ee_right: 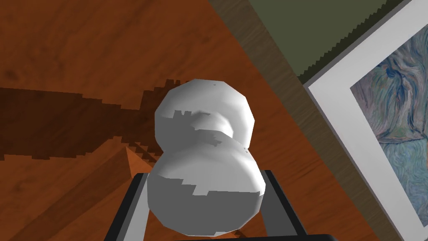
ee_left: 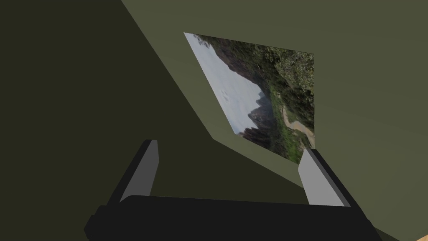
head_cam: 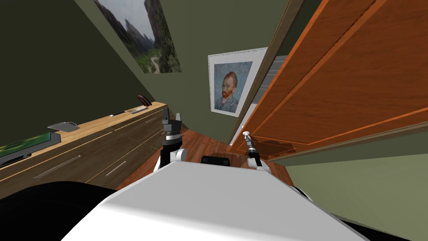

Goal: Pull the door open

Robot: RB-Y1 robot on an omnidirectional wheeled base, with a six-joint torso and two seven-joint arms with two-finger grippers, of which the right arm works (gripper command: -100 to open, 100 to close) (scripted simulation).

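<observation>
The right gripper [ee_right: 205,178] is clamped on the white knob [head_cam: 246,134]. Its two fingers [ee_right: 140,201] press the sides of the knob's round front ball. The knob sits on the brown door [head_cam: 334,83], near the door's edge, on my right side. A pale strip shows between the door and its frame [head_cam: 257,90], so I think the door is open a little.

The left gripper [ee_left: 230,148] is up in the air with its fingers apart. It holds nothing.

What could go wrong? The knob is round and smooth and the fingers are thin. If I pull hard or fast, the ball could slip out and the door would stop.

A door swings in a curve. If I pull in a straight line, the fingers could twist on the knob and lose it.

I also stand very close. The door could bump my right arm or my body as it swings. I think I need to back up while I pull.
</observation>
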